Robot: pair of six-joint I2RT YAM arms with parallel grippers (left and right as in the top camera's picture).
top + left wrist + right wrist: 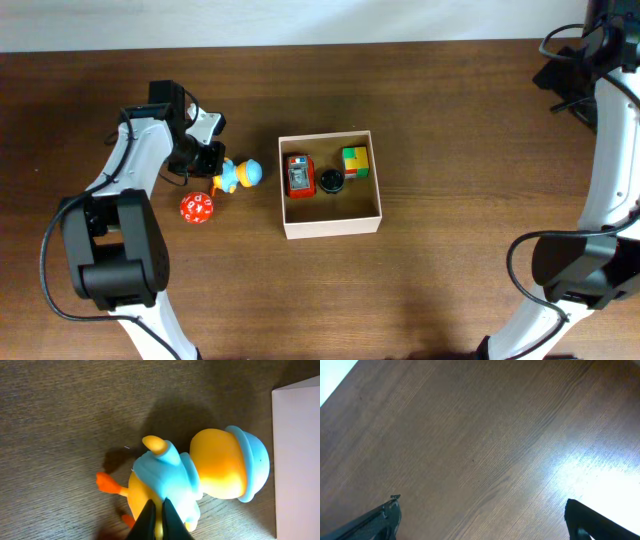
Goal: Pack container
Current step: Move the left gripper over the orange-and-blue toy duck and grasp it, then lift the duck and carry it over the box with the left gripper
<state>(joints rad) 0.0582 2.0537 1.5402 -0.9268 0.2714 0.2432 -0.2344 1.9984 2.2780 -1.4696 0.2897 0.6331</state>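
Toys sit on both sides of the white wall: three already lie in the container (332, 226), two are out on the wooden table (430, 300). The container rests near the middle of the table, open-topped, its tan floor showing. Inside it, a red toy (298, 175) lies against the left wall, a small black round thing (331, 181) is just beside it, and a many-coloured cube (355, 162) stands in the far right corner.

Just outside the left wall lies a rubber duck (238, 175), yellow with a pale blue hat and jacket and orange feet, its head pointing toward the box. A red die (197, 208) with white marks rests near it, a little closer to the front edge and apart from the duck.

From where I stand, the left gripper (210, 160) is down at the duck's body end, on the side away from the box. In the left wrist view its fingers (149, 519) are drawn almost together, only a thin slit between them, right over the duck's blue jacket; I cannot tell whether they nip any of the toy.

The right arm stands at the far right of the table, well apart from everything. Its gripper (481, 501) hangs spread wide over bare wood, holding nothing.
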